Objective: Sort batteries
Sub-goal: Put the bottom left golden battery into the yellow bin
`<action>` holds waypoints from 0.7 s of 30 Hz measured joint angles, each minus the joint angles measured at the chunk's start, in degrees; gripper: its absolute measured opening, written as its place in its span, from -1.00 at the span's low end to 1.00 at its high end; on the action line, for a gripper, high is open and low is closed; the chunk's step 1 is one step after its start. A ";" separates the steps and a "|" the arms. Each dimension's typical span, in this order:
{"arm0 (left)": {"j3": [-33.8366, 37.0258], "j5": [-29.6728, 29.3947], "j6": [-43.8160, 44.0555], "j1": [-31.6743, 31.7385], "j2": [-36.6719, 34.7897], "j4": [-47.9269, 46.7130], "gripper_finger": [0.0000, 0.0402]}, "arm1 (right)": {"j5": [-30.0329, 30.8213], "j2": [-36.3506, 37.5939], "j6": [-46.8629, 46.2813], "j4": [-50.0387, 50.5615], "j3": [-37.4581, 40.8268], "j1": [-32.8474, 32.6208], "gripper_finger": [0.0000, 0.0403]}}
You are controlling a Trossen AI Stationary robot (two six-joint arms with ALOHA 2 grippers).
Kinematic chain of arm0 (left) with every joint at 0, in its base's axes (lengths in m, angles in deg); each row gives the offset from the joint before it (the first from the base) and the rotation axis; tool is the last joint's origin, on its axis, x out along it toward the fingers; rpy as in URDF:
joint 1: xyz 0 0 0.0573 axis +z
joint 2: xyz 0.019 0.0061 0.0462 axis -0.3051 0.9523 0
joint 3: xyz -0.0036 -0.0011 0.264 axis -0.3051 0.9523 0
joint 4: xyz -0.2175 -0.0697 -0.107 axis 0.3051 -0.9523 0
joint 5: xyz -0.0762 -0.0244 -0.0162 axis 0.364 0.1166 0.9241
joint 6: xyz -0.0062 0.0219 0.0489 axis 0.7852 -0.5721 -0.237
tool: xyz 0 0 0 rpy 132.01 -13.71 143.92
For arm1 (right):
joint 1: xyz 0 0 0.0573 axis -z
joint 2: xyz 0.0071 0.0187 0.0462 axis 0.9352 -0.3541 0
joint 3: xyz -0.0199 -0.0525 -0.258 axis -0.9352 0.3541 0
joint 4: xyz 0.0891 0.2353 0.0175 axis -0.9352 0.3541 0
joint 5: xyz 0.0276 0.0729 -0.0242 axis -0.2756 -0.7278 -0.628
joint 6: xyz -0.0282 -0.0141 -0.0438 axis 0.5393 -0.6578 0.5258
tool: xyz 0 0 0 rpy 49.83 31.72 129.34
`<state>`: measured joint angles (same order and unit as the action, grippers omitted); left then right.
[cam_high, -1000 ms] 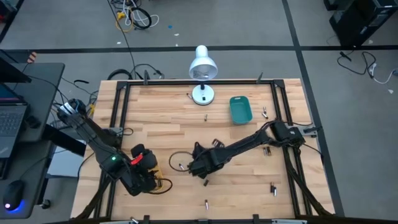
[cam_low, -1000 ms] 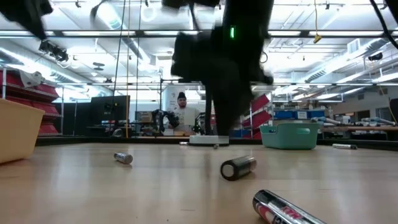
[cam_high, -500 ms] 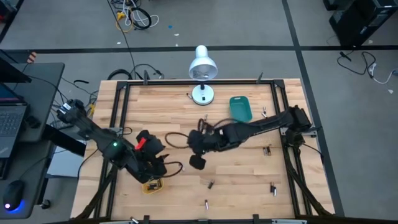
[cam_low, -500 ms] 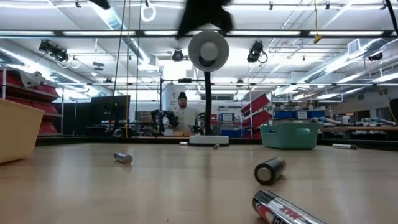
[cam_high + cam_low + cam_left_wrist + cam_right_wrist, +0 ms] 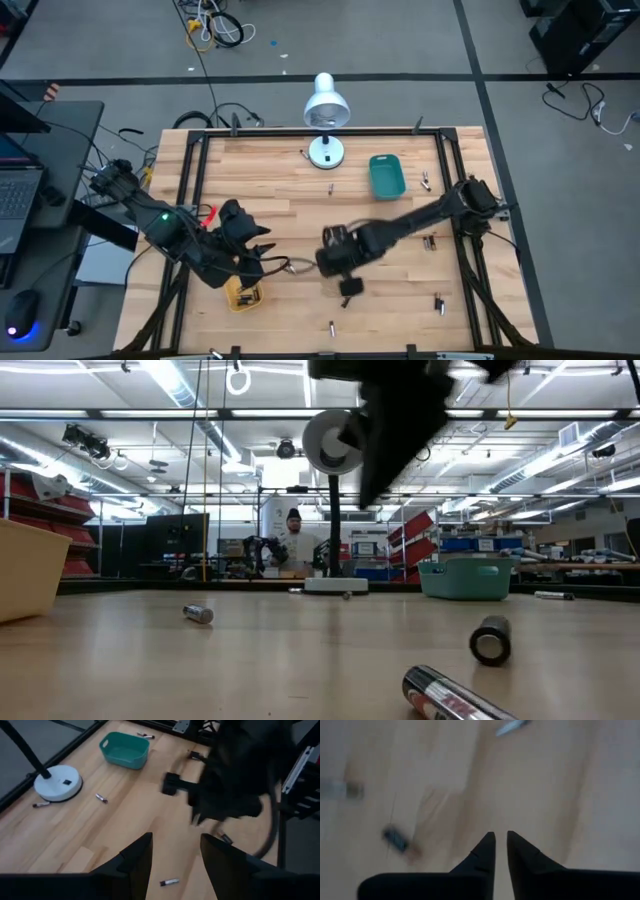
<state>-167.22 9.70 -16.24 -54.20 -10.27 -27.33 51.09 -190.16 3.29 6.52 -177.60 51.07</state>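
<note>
Left gripper [image 5: 175, 857] has swung up off the small yellow tray [image 5: 244, 295] at the near-left of the pale wooden table [image 5: 270, 180]: a second ago it sat low over that tray, now it points across the table from just beyond it, fingers [image 5: 137, 857] parted with nothing between them, so it looks done with a drop or waiting. Right gripper [image 5: 501, 847] has stayed near the table's middle, hovering over bare wood with its tips almost together, only a sliver of gap, and nothing visibly held. In the low view a stubby dark cylindrical battery [image 5: 490, 640] has rolled rightward across each picture and now lies end-on, clear of both arms; my read is it was nudged or let go, not sorted. Several batteries lie in the yellow tray; the others are loose on the wood: a short silvery cell [image 5: 198, 614] to the left, a long silver-and-red cell [image 5: 455, 698] nearest the camera, several by the teal plastic tray [image 5: 386, 175]. Most of the sorting seems left to do.
</note>
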 joint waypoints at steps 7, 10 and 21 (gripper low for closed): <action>0.11 -3.89 -1.95 1.44 0.37 0.47 -0.10 | 0.03 0.13 -0.75 -4.35 5.99 -6.81 -0.55; 0.11 -5.14 -6.27 2.13 0.33 2.52 -0.10 | -3.05 0.18 -1.82 -4.52 6.85 -9.41 -0.49; 0.53 -8.13 -19.31 5.47 0.31 8.49 -0.10 | -2.09 0.17 0.09 -7.01 9.10 -17.09 -0.45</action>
<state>-166.69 1.57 -35.55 -48.73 -9.96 -18.84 49.00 -189.99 3.38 -0.48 -168.50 33.97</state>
